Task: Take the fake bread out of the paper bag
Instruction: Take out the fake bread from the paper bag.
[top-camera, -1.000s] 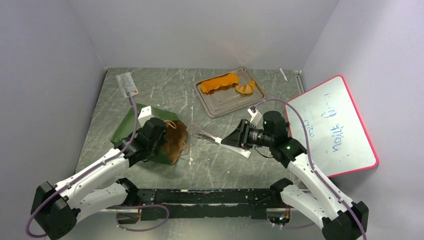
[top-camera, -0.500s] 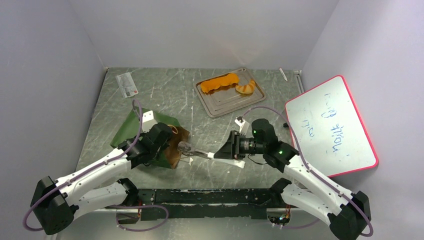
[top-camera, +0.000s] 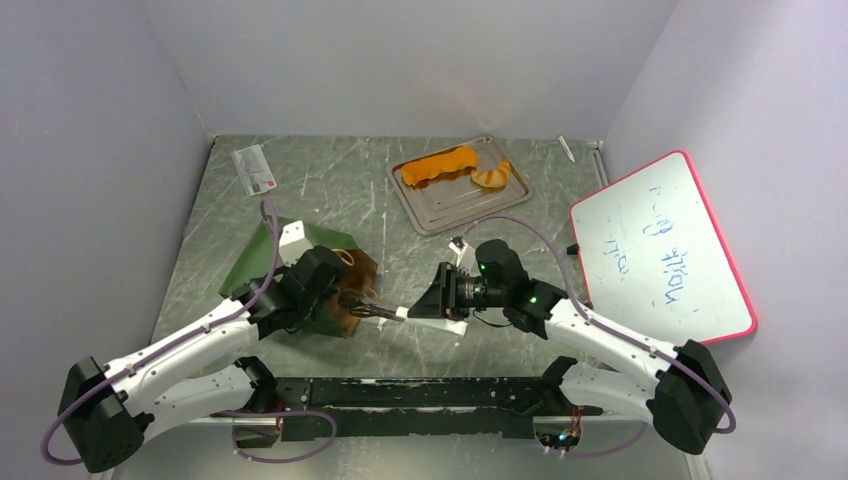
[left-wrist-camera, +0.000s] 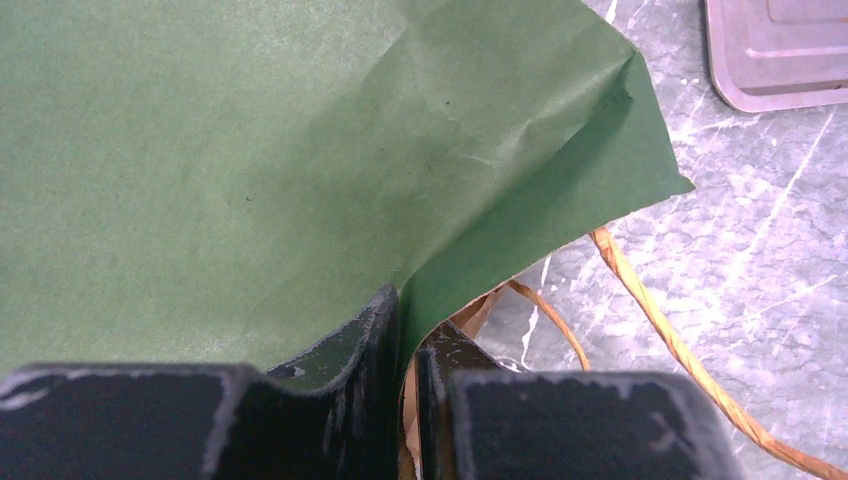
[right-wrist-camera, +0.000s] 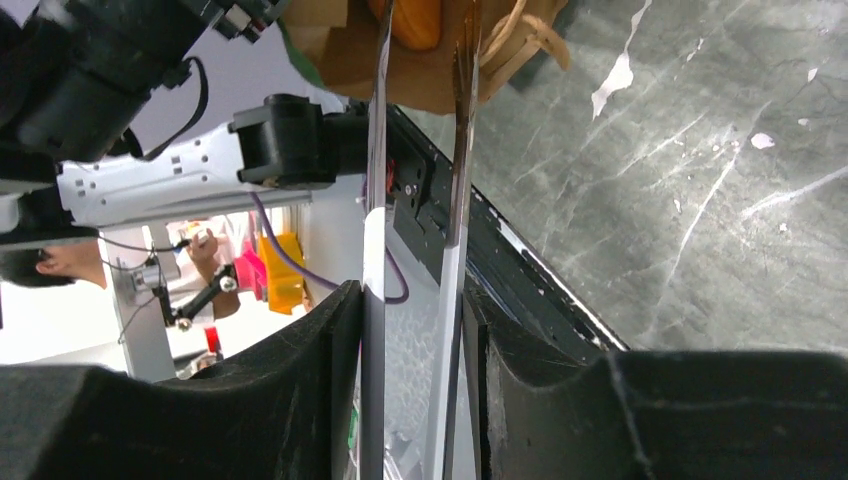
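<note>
The dark green paper bag (top-camera: 262, 262) lies on its side at the left, its brown mouth (top-camera: 352, 290) facing right. My left gripper (top-camera: 338, 292) is shut on the bag's upper edge (left-wrist-camera: 300, 150), a thin fold of paper pinched between the fingers (left-wrist-camera: 380, 330). My right gripper (top-camera: 425, 305) is shut on metal tongs (top-camera: 385, 310). Their two blades (right-wrist-camera: 375, 200) reach into the bag mouth on either side of an orange piece of fake bread (right-wrist-camera: 418, 20). An orange loaf (top-camera: 440, 165) and a croissant (top-camera: 492, 177) lie on the grey tray (top-camera: 450, 205).
The bag's tan cord handles (left-wrist-camera: 660, 320) trail onto the tabletop by its mouth. A pink-framed whiteboard (top-camera: 665, 250) leans at the right. A small card (top-camera: 254, 168) lies at the back left. Grey walls enclose the table.
My right arm has moved left, carrying the tongs' tips from open table into the bag mouth. The left gripper keeps its hold on the bag, which has shifted slightly.
</note>
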